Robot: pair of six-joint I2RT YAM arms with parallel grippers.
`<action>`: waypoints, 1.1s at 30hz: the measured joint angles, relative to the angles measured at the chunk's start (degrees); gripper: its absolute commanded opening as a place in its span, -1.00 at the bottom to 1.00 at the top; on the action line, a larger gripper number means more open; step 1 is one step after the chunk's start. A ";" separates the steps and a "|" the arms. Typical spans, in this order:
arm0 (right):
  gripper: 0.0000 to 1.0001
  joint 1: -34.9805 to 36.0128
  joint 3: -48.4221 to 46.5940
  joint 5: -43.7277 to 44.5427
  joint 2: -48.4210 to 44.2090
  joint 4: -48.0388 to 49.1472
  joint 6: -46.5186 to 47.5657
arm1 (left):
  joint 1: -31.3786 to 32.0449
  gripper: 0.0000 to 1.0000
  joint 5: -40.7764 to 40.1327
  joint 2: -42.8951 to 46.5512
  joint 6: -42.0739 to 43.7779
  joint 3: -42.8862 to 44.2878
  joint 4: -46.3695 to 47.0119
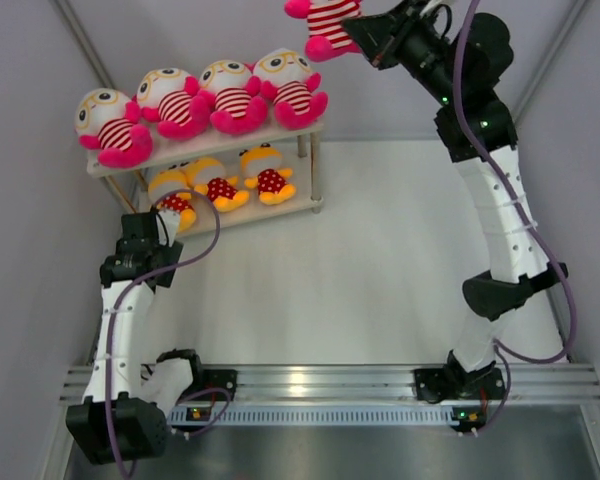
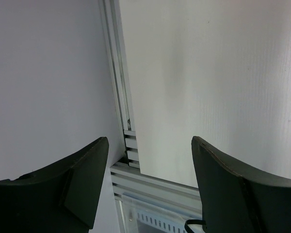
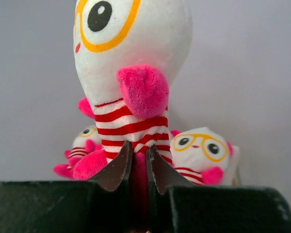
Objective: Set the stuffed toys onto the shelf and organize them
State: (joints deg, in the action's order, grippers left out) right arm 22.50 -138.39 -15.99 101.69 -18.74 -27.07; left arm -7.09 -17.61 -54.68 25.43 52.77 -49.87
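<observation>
The shelf [image 1: 220,142] stands at the back left. Several striped plush with white heads and yellow glasses [image 1: 235,95] sit in a row on its top board. Three orange-yellow plush in red polka-dot outfits [image 1: 220,183] sit on the lower board. My right gripper [image 1: 365,42] is high at the back, right of the shelf, shut on a fifth striped plush [image 1: 327,22]. In the right wrist view its gripper [image 3: 139,151] pinches that plush [image 3: 131,58] at its lower body, with shelf plush [image 3: 201,148] behind. My left gripper [image 1: 166,217] is open and empty just in front of the shelf's left end; in the left wrist view the gripper [image 2: 150,165] holds nothing.
Grey walls close in the table on the left, back and right. An aluminium rail [image 1: 320,380] runs along the near edge by the arm bases. The left wrist view shows the table's corner frame [image 2: 128,141].
</observation>
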 measured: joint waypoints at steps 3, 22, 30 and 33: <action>-1.00 4.57 -1.84 0.13 3.23 2.45 -2.99 | 0.04 0.50 0.00 0.46 0.09 -0.24 -0.07; -1.00 11.13 -6.08 5.79 20.90 6.84 -13.49 | 0.04 0.50 0.22 1.68 1.27 -2.36 -0.44; -1.00 11.26 -6.08 5.25 20.90 6.80 -15.69 | 0.04 0.50 0.20 1.68 1.27 -2.40 -0.42; -1.00 11.65 -6.03 5.16 20.57 6.69 -15.76 | 0.04 0.50 0.20 1.68 1.27 -2.47 -0.42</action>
State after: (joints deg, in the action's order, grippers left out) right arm 34.15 -144.42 -10.83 122.26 -12.05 -42.83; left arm -7.05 -17.41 -52.99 26.70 50.30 -50.28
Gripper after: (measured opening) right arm 0.084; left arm 0.753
